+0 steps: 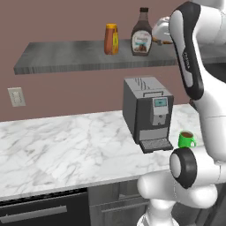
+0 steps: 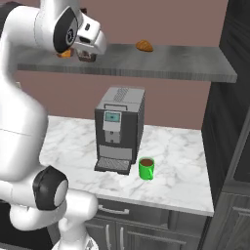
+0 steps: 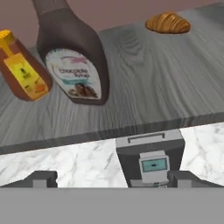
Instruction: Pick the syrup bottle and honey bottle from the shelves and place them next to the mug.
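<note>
Hand view shows the jaws wide open, holding nothing. On the shelves, the honey bottle stands just beside the syrup bottle.

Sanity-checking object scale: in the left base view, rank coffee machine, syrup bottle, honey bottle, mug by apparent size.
1. coffee machine
2. syrup bottle
3. honey bottle
4. mug, close to the honey bottle in size, so the last two are unsure; it also stands nearer the camera.
</note>
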Controlling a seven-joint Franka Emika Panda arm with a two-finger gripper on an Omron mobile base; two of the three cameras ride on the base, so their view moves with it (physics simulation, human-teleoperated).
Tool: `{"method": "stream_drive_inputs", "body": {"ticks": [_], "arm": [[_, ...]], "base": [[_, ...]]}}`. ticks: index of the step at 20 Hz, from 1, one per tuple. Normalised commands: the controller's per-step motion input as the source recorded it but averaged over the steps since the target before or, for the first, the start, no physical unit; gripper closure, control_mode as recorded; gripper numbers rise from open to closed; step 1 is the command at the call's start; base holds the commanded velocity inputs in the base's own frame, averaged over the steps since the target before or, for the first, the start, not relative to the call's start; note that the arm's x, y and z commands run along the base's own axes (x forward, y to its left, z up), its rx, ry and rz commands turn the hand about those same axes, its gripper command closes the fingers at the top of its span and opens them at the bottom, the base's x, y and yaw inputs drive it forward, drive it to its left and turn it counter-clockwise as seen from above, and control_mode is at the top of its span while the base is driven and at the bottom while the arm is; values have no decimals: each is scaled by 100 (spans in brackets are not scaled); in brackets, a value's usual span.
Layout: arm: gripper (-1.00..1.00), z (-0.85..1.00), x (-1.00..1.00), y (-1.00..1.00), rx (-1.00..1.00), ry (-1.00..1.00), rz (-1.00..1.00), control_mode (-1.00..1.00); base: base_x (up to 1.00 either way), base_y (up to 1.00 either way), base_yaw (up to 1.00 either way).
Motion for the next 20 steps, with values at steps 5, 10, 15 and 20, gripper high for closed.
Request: {"method": "stream_drive_inputs", "body": {"ticks": [5, 10, 15, 20], "arm": [[-100, -27, 75, 0, 0, -3, 0, -100], [-100, -55, 70, 1, 0, -5, 12, -100], [-100, -12, 28, -2, 0, -16, 17, -100], [-100, 2, -1, 0, 0, -18, 14, -100]], "base": [[0, 0, 0], [0, 0, 0], [0, 0, 0], [0, 0, 0]]}}
